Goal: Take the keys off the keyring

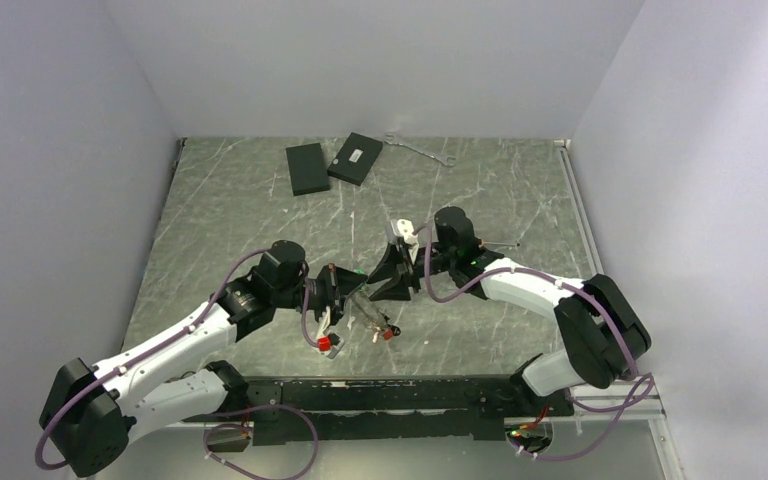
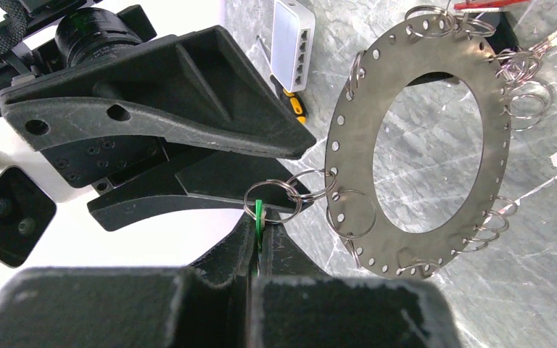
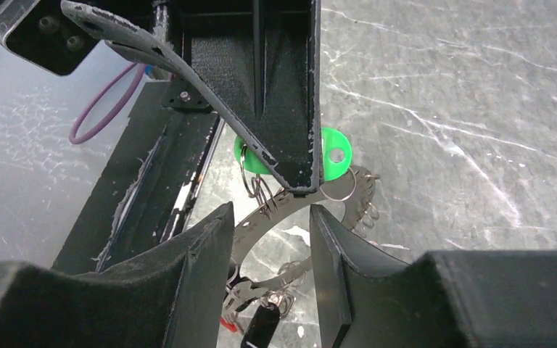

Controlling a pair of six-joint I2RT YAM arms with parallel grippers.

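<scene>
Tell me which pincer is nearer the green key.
Left. The left pincer is shut on the green key; the right pincer sits open just beside it, by the keyring.

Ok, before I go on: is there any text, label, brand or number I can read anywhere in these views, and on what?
Nothing here can be read.
flat black rectangular box: it carries a small white label, too small to read.
white plastic box with a row of ports: no legible marking.
large flat grey metal ring: only punched holes, no writing shows.
</scene>
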